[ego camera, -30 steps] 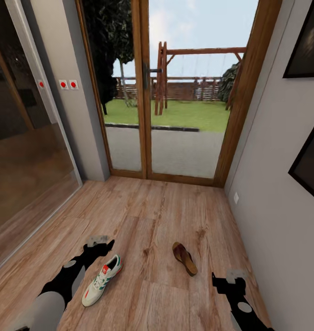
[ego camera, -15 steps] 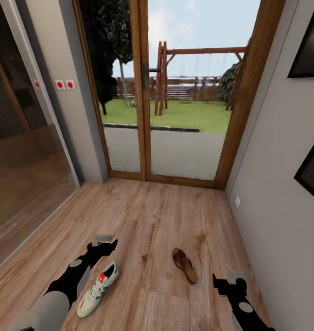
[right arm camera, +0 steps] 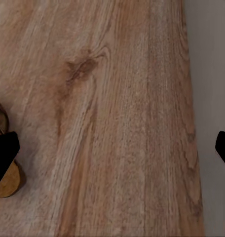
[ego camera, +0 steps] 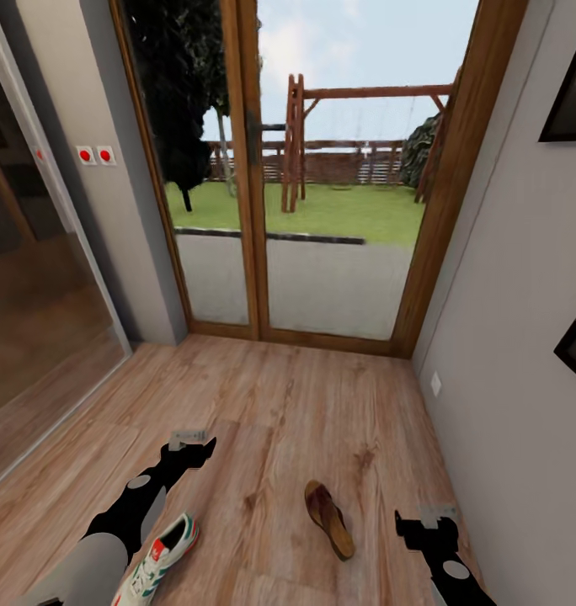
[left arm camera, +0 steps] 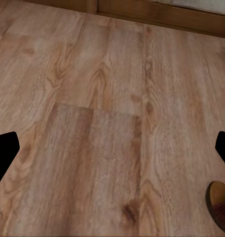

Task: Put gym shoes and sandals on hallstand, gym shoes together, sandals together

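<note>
One gym shoe (ego camera: pixel 156 564) lies on the corridor floor (ego camera: pixel 263 404), white with green side stripes and a red-orange patch on its tongue, toe pointing down and to the left away from the glass door, its toe end cut off at the frame's lower edge. Well apart to its right rests one brown sandal (ego camera: pixel 328 518), flat on the planks, tan footbed up, lying at a slant. Its edge also shows in the wrist views (left arm camera: pixel 221 206) (right arm camera: pixel 4 173).
</note>
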Tool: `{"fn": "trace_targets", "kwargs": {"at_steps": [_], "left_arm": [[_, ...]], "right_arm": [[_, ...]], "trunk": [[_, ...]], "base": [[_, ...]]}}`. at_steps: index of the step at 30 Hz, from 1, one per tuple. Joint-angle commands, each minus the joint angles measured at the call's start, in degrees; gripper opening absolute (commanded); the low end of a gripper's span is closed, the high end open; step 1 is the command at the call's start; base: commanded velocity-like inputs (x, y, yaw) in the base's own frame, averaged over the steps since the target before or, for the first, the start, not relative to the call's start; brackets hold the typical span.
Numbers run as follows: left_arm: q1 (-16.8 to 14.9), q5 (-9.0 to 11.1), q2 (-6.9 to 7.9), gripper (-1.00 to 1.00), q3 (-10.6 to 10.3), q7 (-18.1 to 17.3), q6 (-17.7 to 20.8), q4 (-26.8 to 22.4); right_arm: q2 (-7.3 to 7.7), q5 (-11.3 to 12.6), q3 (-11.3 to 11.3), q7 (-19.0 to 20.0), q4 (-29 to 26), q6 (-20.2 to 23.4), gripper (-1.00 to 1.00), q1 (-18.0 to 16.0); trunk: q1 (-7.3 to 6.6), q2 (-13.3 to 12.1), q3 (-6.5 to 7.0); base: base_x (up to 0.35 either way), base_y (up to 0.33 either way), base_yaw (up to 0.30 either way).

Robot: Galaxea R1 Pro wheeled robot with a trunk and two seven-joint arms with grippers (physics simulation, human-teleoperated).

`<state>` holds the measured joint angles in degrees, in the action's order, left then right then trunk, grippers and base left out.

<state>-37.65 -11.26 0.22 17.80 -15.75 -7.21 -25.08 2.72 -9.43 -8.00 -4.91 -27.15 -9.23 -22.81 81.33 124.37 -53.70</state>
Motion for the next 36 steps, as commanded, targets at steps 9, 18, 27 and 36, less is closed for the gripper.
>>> {"fn": "trace_targets", "kwargs": {"at_steps": [9, 18, 27, 36], "left_arm": [[-0.05, -0.60, -0.04, 1.00, 0.48, -0.50, -0.26, 0.03], [-0.11, -0.53, 0.04, 1.00, 0.56, -0.57, -0.26, -0.03], [-0.14, -0.52, 0.05, 1.00, 0.57, -0.60, -0.26, -0.06], [-0.14, -0.43, -0.04, 1.00, 0.57, -0.60, -0.26, 0.03]], "right_arm": [[-0.08, -0.59, -0.18, -0.10, 0.42, -0.17, 1.00, -0.04], [-0.08, -0.64, -0.16, -0.10, 0.43, -0.17, 1.00, -0.04], [-0.11, -0.64, -0.13, -0.10, 0.43, -0.17, 1.00, -0.04], [-0.09, -0.59, -0.18, -0.10, 0.43, -0.17, 1.00, -0.04]], "trunk": [[0.02, 0.02, -0.05], [0.02, 0.02, -0.05], [0.02, 0.02, -0.05], [0.02, 0.02, -0.05]], "base": [[0.319, -0.067, 0.000], [0.147, -0.005, 0.000], [0.178, 0.000, 0.000], [0.061, 0.000, 0.000]]}}
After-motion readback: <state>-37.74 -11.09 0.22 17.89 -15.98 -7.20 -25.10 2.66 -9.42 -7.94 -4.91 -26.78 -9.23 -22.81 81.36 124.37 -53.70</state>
